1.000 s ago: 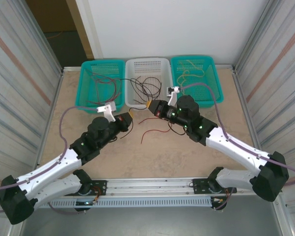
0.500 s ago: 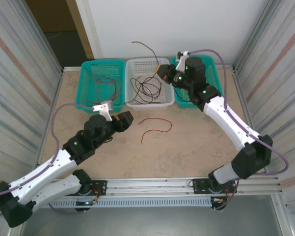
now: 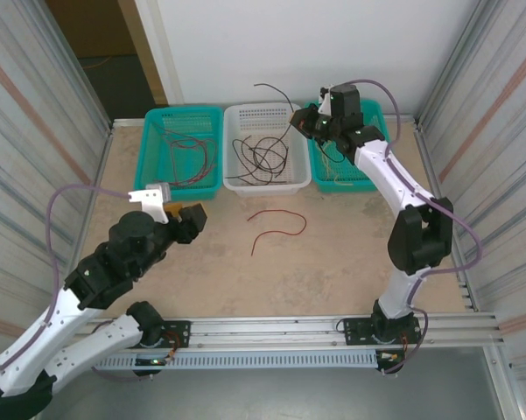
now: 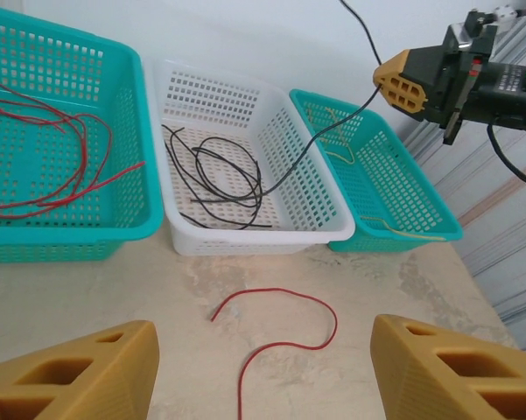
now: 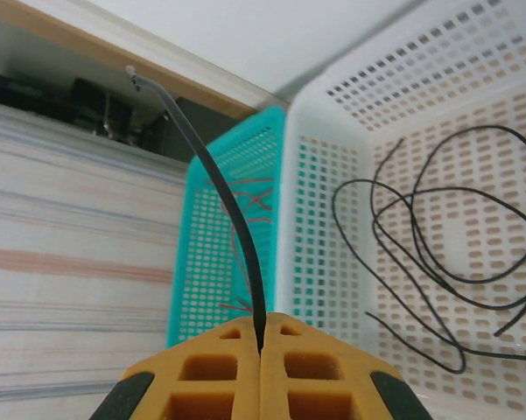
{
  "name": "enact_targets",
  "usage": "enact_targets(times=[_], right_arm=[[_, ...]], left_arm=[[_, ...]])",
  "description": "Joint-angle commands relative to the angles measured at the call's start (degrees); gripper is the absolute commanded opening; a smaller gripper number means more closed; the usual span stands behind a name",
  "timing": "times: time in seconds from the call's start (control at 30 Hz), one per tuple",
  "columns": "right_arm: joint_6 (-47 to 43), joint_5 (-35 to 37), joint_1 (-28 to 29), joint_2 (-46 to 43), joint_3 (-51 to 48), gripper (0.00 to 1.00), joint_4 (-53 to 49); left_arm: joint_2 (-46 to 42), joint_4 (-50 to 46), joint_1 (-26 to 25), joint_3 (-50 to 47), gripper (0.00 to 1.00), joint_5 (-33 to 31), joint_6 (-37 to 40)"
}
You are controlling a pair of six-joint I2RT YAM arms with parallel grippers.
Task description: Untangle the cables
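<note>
Right wrist view: the right gripper (image 5: 261, 350), clenched on a thin black wire (image 5: 245, 241), holds it above the white plastic basket (image 5: 328, 210), apparently for sorting. The left gripper (image 4: 263, 376) gapes, with 1 loose red wire (image 4: 276, 290) on the table (image 4: 114, 289) just ahead.

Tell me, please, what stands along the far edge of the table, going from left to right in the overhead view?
First teal basket holding red cables → white basket holding black cables → second teal basket holding yellow cables.
</note>
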Motion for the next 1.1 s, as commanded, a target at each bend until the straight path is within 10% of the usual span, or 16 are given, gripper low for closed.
enact_targets(times=[0.0, 0.23, 0.7, 1.07], right_arm=[[-1.73, -4.60, -1.05, 3.94, 5.80, 0.19, -3.85], [-6.79, -2.98, -1.11, 4.50, 7.64, 0.57, -11.98], [-16.48, 22.95, 17.04, -24.53, -31.98, 0.56, -14.99], [-4.11, 31.83, 20.57, -20.53, -44.65, 0.60, -7.56]], left_arm=[[0.89, -1.33, 0.38, 1.07, 0.66, -0.81, 1.03], [5.94, -4.06, 1.52, 3.12, 0.69, 0.45, -0.09], [14.09, -4.48, 10.56, 4.17, 0.70, 13.19, -3.92], [14.57, -4.49, 10.67, 3.01, 0.68, 15.90, -5.26]])
